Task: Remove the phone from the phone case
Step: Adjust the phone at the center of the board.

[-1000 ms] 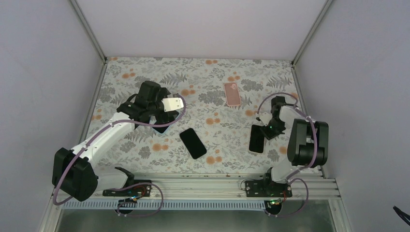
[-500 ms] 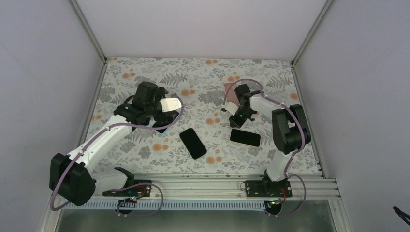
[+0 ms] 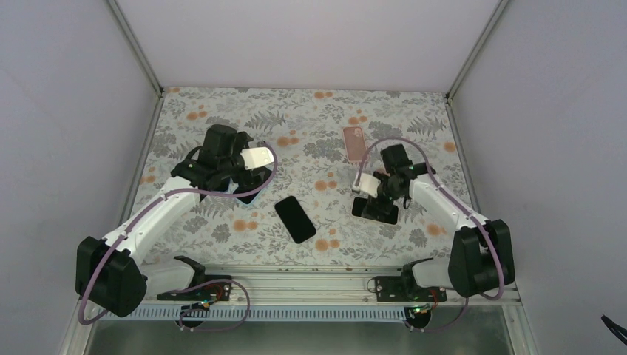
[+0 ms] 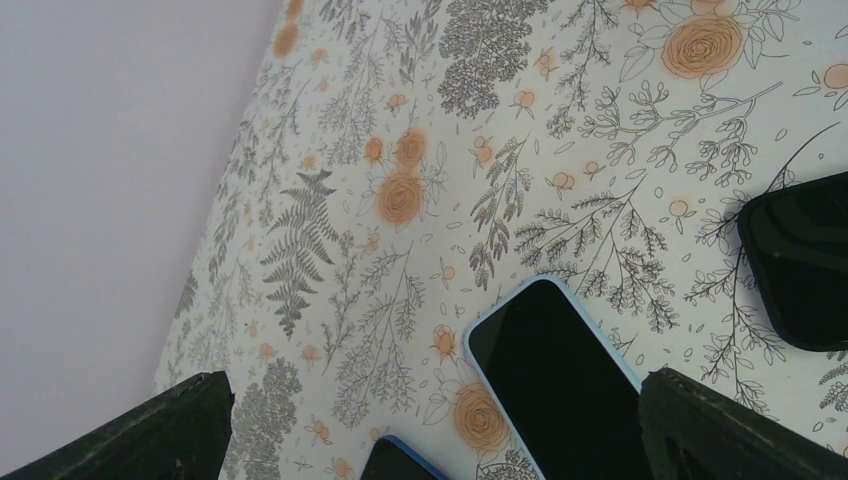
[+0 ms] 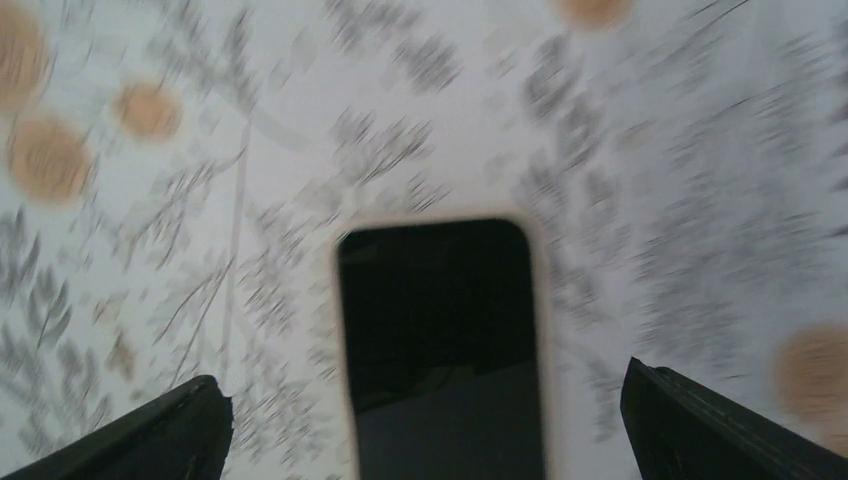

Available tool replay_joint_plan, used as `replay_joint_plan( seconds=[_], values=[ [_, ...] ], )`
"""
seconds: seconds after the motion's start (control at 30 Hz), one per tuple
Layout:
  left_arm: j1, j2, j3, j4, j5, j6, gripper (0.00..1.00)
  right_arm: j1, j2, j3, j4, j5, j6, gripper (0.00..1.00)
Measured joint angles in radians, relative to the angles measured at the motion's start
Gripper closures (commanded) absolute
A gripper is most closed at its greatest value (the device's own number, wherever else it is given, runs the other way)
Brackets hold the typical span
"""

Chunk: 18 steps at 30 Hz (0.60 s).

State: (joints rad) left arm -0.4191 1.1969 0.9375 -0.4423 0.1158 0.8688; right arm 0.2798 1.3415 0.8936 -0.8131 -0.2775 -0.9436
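A phone in a light blue case (image 4: 560, 370) lies screen up on the floral table, partly under my left gripper (image 4: 435, 395), which hovers above it, open and empty. In the top view this cased phone (image 3: 249, 194) peeks out below the left gripper (image 3: 238, 177). A dark phone with a pale rim (image 5: 440, 340) lies flat under my open right gripper (image 5: 425, 390), not touching the fingers; the right wrist view is blurred. From the top it is the black phone (image 3: 375, 210) just below the right gripper (image 3: 375, 192).
A bare black phone (image 3: 295, 219) lies in the middle of the table and shows at the right edge of the left wrist view (image 4: 800, 260). A pink case (image 3: 355, 143) lies further back. Another blue-rimmed dark thing (image 4: 400, 460) sits at the left wrist view's bottom edge.
The right gripper has opened and let go of the black phone, which now lies flat at centre right. The right arm swung back towards the pink case, then over the phone. The left arm barely moved.
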Motion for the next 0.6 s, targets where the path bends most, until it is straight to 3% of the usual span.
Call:
replay_joint_plan(
  seconds=[0.2,0.6],
  values=[
    [0.003,0.0,0.0,0.001,0.0,-0.002,0.0,-0.006,-0.084,-0.172,0.003,0.019,-0.128,0.0],
    [0.004,0.008,-0.006,0.005,0.0,-0.01,0.0,-0.11,-0.001,-0.183,0.079,0.027,-0.236,0.0]
  ],
)
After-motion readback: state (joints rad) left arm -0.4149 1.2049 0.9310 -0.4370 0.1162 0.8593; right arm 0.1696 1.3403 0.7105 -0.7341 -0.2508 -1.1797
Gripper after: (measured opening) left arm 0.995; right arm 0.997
